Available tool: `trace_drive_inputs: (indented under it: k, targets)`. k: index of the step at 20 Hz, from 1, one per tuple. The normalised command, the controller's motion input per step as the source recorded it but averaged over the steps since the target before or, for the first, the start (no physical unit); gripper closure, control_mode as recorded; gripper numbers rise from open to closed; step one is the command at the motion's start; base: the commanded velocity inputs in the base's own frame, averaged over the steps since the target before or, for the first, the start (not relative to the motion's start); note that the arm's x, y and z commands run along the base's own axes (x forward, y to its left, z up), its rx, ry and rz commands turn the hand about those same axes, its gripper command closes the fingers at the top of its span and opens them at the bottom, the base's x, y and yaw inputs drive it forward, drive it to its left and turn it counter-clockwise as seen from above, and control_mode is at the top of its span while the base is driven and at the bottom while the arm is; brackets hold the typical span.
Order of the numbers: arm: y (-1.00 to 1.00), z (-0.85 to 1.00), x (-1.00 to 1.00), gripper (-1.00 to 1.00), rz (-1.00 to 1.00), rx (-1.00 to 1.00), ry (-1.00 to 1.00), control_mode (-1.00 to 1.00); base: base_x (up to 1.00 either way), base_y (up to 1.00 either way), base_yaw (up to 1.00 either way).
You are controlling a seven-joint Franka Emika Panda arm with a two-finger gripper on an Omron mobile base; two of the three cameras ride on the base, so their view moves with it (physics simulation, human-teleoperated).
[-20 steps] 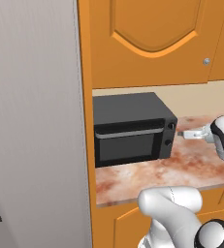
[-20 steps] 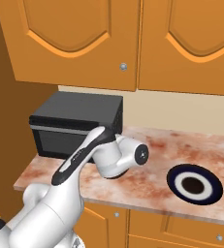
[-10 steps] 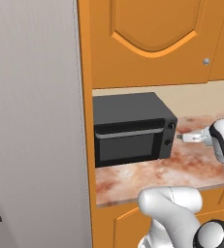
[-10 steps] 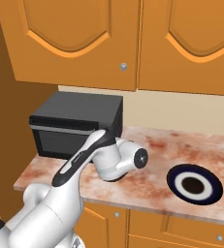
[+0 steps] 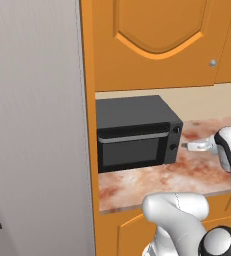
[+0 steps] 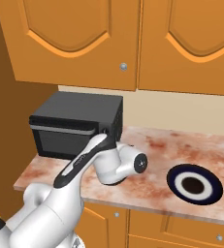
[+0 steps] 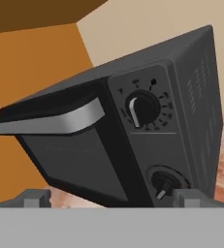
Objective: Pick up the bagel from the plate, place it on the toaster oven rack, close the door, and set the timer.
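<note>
Gripper [image 7: 108,197] spreading wide, gripping nothing, facing the oven [image 7: 133,131] front. Door [image 5: 133,150] standing shut, handle [image 7: 50,121] running along its top. Plate [image 6: 194,184] lying empty, well right of oven.

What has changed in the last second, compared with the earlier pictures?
Little: in the right base view the arm's wrist has shifted slightly down. Nothing was gripped or released. The door stays shut, and the plate stays empty.
</note>
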Motion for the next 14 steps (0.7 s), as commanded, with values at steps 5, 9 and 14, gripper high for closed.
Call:
trace_drive_inputs:
  k: [5, 9, 14]
  targets:
    - [0.00, -0.24, 0.00, -1.00, 0.00, 0.00, 0.00, -1.00, 0.00, 0.00, 0.00]
    - [0.00, -0.20, 0.00, -1.00, 0.00, 0.00, 0.00, -1.00, 0.00, 0.00, 0.00]
    - [0.00, -0.17, 0.00, -1.00, 0.00, 0.00, 0.00, -1.00, 0.00, 0.00, 0.00]
